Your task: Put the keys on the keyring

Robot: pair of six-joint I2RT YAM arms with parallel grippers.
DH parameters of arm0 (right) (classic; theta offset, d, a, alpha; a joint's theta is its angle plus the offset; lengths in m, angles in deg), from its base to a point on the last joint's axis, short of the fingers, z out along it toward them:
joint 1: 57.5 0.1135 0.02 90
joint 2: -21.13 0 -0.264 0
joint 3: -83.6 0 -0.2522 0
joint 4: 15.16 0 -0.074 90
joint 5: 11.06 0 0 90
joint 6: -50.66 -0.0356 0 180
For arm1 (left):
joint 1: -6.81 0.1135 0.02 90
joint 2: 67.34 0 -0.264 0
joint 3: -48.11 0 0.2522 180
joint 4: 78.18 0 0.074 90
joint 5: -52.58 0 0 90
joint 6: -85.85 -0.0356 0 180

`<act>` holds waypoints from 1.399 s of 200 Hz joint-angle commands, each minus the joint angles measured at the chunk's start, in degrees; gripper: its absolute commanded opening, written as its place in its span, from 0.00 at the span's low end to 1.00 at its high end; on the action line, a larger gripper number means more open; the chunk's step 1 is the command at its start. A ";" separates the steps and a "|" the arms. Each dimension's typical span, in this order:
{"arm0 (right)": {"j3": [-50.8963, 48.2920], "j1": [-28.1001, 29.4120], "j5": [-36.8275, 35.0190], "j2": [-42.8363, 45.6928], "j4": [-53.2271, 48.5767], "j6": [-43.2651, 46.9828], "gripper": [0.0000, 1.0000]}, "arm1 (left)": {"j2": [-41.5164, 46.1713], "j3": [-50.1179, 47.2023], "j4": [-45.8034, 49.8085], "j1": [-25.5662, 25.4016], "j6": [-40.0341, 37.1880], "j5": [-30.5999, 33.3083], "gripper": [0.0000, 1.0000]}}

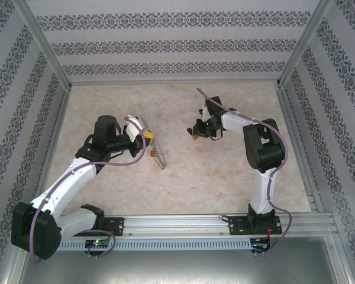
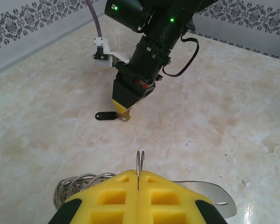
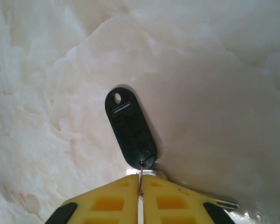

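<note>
left wrist view: my left pincer is clamping shut on the keyring, presenting its wire edge-up, i reckon so a key can thread on. farther out, my right pincer is still slightly open at the black-headed key down at the table, the head lying flat just past my fingertips.

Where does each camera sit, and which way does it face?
Top external: above and behind, facing down at the table; left arm and right arm show.
Left wrist: low, facing the right end effector; own yellow fingers pinch the keyring.
Right wrist: straight down onto the black-headed key; own fingers at bottom.
Shared: both wrist views show that key.
</note>
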 commanded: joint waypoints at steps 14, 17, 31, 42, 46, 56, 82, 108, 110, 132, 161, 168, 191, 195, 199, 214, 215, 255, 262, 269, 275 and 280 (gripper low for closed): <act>2.26 1.18 -2.99 -1.74 -2.27 1.28 0.14 | 1.11 -0.44 -2.82 0.64 0.92 -1.54 0.00; 2.33 1.24 -3.33 -1.73 -2.47 1.39 0.14 | 1.11 -0.42 -2.76 0.64 0.93 -1.54 0.00; 2.45 1.51 -4.41 -1.73 -3.16 1.72 0.16 | 1.15 -0.49 -2.76 0.65 0.85 -1.49 0.00; 2.19 1.72 -4.65 -1.83 -3.27 1.77 0.16 | 1.11 -0.49 -2.76 0.64 0.76 -1.54 0.00; 2.10 1.75 -4.66 -1.88 -3.27 1.76 0.17 | 1.12 -0.43 -2.84 0.65 0.76 -1.53 0.00; 1.92 1.81 -4.69 -2.05 -3.22 1.67 0.17 | 1.02 -0.45 -2.85 0.63 0.80 -1.54 0.00; 1.39 1.79 -4.42 -2.23 -2.42 1.19 0.16 | 0.76 -0.47 -3.11 0.67 0.67 -1.63 0.00; 1.91 1.95 -4.91 -2.54 -2.82 0.84 0.17 | 0.73 -0.50 -3.34 0.63 0.72 -1.72 0.00; 1.94 1.94 -5.00 -2.53 -2.78 0.83 0.17 | 0.68 -0.48 -3.30 0.62 0.68 -1.68 0.00; 2.17 1.91 -4.73 -2.99 -2.60 0.73 0.17 | 0.65 -0.71 -3.46 0.63 0.70 -1.72 0.00; 1.83 2.11 -4.41 -3.20 -1.78 0.36 0.16 | 0.74 -1.27 -3.77 0.67 0.93 -1.69 0.00; 1.66 2.17 -4.42 -3.19 -1.51 0.24 0.15 | 0.84 -1.38 -3.85 0.70 1.02 -1.72 0.00; 1.29 2.36 -3.86 -3.20 -0.20 0.04 0.15 | 0.87 -1.71 -4.23 0.65 1.18 -1.62 0.00; 1.30 2.39 -3.98 -3.20 -0.02 -0.01 0.14 | 0.84 -1.79 -4.25 0.66 1.20 -1.60 0.00; 1.30 2.51 -3.99 -3.19 0.07 -0.12 0.15 | 0.84 -1.75 -4.32 0.71 1.20 -1.61 0.00; 1.39 2.59 -4.28 -3.19 0.25 -0.39 0.15 | 0.86 -1.86 -4.36 0.62 1.31 -1.62 0.00; 1.43 2.60 -4.29 -3.19 0.34 -0.40 0.16 | 0.85 -1.88 -4.39 0.62 1.30 -1.63 0.00; 2.34 2.79 -4.57 -3.53 0.48 -0.93 0.16 | 0.95 -1.96 -4.44 0.70 1.28 -1.59 0.00; 2.52 2.78 -4.49 -3.68 0.47 -1.00 0.16 | 0.93 -2.03 -4.51 0.67 1.30 -1.63 0.00; 2.60 2.88 -4.55 -3.79 0.50 -1.02 0.17 | 0.85 -2.08 -4.54 0.63 1.29 -1.60 0.00; 2.62 2.88 -4.60 -3.79 0.51 -1.09 0.16 | 0.90 -2.05 -4.52 0.63 1.29 -1.63 0.00; 2.69 2.87 -4.60 -3.83 0.58 -1.16 0.16 | 0.91 -2.16 -4.56 0.65 1.29 -1.69 0.00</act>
